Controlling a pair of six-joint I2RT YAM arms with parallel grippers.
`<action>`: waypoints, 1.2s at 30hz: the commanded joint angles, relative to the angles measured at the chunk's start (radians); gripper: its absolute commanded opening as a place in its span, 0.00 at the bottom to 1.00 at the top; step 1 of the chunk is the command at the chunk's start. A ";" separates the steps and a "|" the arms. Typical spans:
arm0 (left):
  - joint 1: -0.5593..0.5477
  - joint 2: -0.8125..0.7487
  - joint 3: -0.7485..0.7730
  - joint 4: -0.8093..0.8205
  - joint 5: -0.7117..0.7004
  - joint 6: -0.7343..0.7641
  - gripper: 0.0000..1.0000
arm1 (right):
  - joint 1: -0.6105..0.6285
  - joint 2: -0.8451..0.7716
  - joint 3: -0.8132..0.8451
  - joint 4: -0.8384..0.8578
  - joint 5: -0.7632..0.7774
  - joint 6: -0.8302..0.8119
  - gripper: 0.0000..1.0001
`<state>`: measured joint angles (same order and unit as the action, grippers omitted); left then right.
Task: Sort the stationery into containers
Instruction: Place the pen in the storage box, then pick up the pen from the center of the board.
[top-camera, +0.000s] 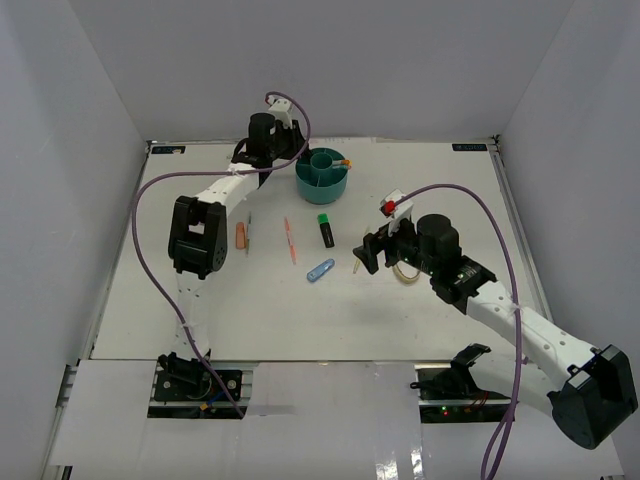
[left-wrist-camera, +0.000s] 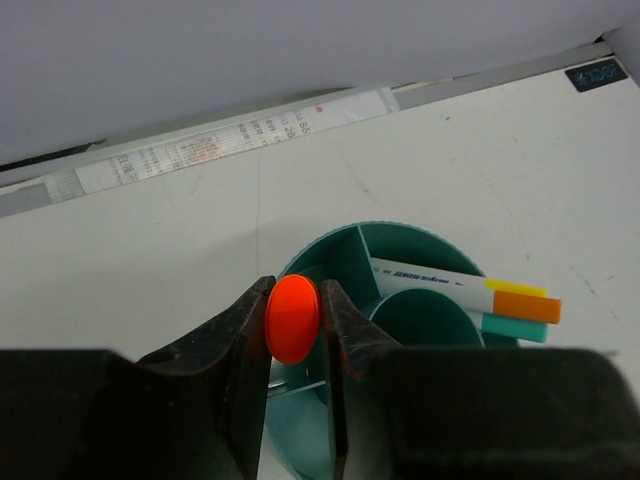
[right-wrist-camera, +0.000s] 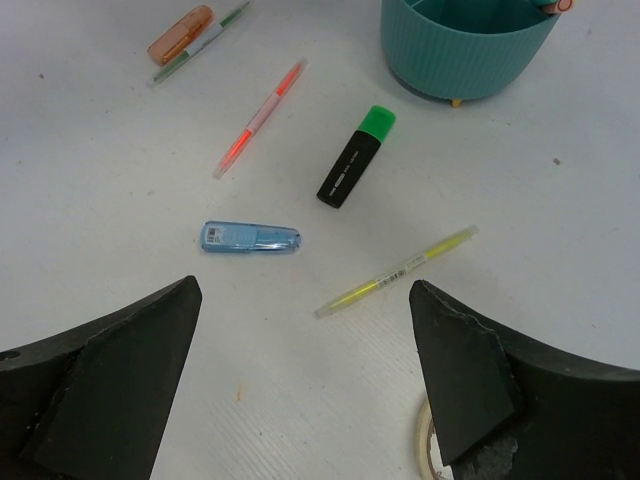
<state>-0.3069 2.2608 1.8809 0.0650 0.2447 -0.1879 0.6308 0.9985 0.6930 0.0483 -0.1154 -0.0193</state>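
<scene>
The round teal organizer (top-camera: 322, 176) stands at the back middle, with three pens lying across its rim (left-wrist-camera: 470, 296). My left gripper (top-camera: 298, 160) is shut on an orange-capped highlighter (left-wrist-camera: 292, 318), seen end-on, just over a compartment at the organizer's edge (left-wrist-camera: 340, 262). My right gripper (top-camera: 375, 250) is open and empty (right-wrist-camera: 305, 290), above the table near a yellow pen (right-wrist-camera: 397, 271). On the table lie a light-blue clip (right-wrist-camera: 250, 237), a green-capped black highlighter (right-wrist-camera: 356, 156), a pink pen (right-wrist-camera: 258, 118), a salmon eraser (right-wrist-camera: 180, 35) and a green pen (right-wrist-camera: 205, 40).
A beige tape ring (right-wrist-camera: 425, 445) lies under my right gripper's right finger, partly hidden; it also shows in the top view (top-camera: 405, 272). White walls close in the table on three sides. Purple cables loop over both arms.
</scene>
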 joint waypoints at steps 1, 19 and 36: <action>0.003 -0.014 0.040 0.025 0.019 -0.001 0.39 | 0.004 -0.011 -0.007 0.012 -0.006 0.012 0.91; 0.003 -0.343 -0.106 -0.183 -0.088 -0.025 0.98 | 0.018 0.173 0.131 -0.022 0.034 0.071 0.93; 0.009 -1.033 -0.903 -0.344 -0.231 -0.107 0.98 | 0.106 0.744 0.442 0.016 0.319 0.194 0.98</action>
<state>-0.3027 1.2827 1.0481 -0.2569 0.0364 -0.2935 0.7280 1.7039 1.0752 0.0139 0.1272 0.1486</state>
